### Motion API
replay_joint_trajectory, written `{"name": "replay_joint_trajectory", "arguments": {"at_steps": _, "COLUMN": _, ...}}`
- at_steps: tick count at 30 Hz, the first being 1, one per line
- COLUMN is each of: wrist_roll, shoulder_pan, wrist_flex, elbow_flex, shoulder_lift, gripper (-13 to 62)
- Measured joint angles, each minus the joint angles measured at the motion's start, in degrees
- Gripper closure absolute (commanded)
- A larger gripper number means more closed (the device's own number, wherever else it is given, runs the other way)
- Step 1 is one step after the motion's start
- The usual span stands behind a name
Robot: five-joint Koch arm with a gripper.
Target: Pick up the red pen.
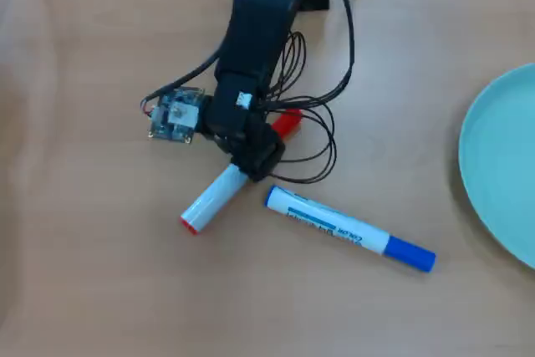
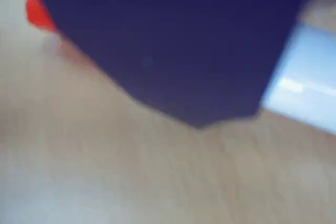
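The red pen (image 1: 216,196) lies slanted on the wooden table, its red cap (image 1: 287,123) at the upper right and its red butt end (image 1: 190,224) at the lower left. My gripper (image 1: 256,155) is down over the pen's middle and hides that part of the barrel. The overhead view does not show how the jaws stand. In the wrist view one dark jaw fills much of the picture's upper half. The red cap (image 2: 39,11) peeks out at its left and the white barrel (image 2: 307,85) at its right.
A white marker with a blue cap and blue label (image 1: 347,229) lies just right of and below the pen. A pale green plate (image 1: 493,165) sits at the right edge. Black cables (image 1: 322,135) loop beside the gripper. A small circuit board (image 1: 174,116) hangs on the arm's left.
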Motion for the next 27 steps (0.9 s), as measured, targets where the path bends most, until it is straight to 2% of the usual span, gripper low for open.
{"name": "replay_joint_trajectory", "arguments": {"at_steps": 15, "wrist_roll": 5.27, "shoulder_pan": -3.52, "wrist_flex": -0.18, "elbow_flex": 3.78, "shoulder_lift": 8.88, "gripper": 57.3}}
{"name": "replay_joint_trajectory", "arguments": {"at_steps": 27, "wrist_roll": 5.54, "shoulder_pan": -6.33, "wrist_flex": 0.09, "elbow_flex": 4.04, "shoulder_lift": 23.20, "gripper": 57.3}}
